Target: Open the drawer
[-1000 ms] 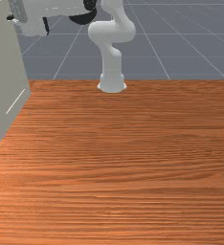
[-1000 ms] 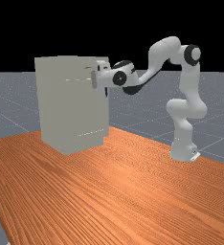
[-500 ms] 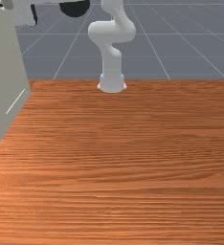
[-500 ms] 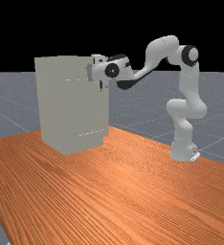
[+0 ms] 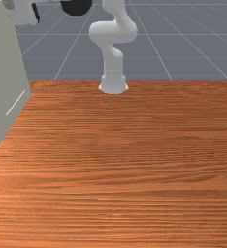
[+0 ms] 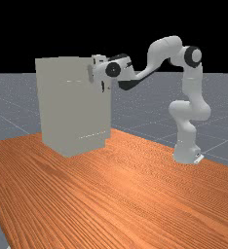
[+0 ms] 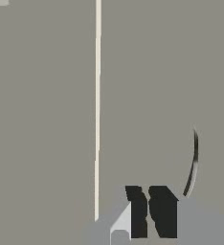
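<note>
Claw point(image 7: 147, 191) noted close over a flat grey panel point(image 7: 47, 119). Whether it is released, clenched or grasping anything cannot be told. Just beside it a thin curved strip point(image 7: 196, 150) is seen, dark along part of its length, taken to be the handle. Contact between the two cannot be confirmed. On the claw's other side a pale straight seam point(image 7: 98, 95) is seen, perhaps a drawer edge.

Farther out: the grey cabinet point(image 6: 62, 107), in which the drawer is judged to sit. In the far view the claw is placed at one o'clock from the cabinet's middle, high up; in the front view, at about eleven o'clock. How far the drawer stands out cannot be made out. The arm's base point(image 6: 186, 151) lies at four o'clock from the claw in the far view, on the table point(image 6: 111, 185).

Step in hand judged to be the hooking or taking of the handle. The claw should be lined up across the strip, with a secure hold checked before any pull. The pull should then be made slowly, square to the panel and level, along the drawer's slide. If dragged askew, the drawer may bind, or the thin curve may slip free.
</note>
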{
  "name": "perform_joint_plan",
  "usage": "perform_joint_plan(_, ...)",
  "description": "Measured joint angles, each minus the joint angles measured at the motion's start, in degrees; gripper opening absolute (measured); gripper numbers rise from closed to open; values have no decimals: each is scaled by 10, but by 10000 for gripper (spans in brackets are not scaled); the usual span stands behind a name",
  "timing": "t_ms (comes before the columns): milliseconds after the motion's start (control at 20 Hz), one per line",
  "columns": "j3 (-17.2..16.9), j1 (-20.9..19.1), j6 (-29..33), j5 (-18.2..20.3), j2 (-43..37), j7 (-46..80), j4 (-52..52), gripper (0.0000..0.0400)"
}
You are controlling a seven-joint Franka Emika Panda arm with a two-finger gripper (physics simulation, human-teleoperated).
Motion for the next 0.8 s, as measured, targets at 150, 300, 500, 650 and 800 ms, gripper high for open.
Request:
perform_joint_plan(150,1,8,6,14,-10,-19,-9,39)
perform_joint_plan(300,10,17,24,5,-37,-27,-41,50)
perform_joint_plan(500,41,29,24,-5,-67,-32,-82,62)
perform_joint_plan(650,61,28,6,3,-68,-25,-84,69)
perform_joint_plan(800,83,45,-21,26,-39,16,-88,24)
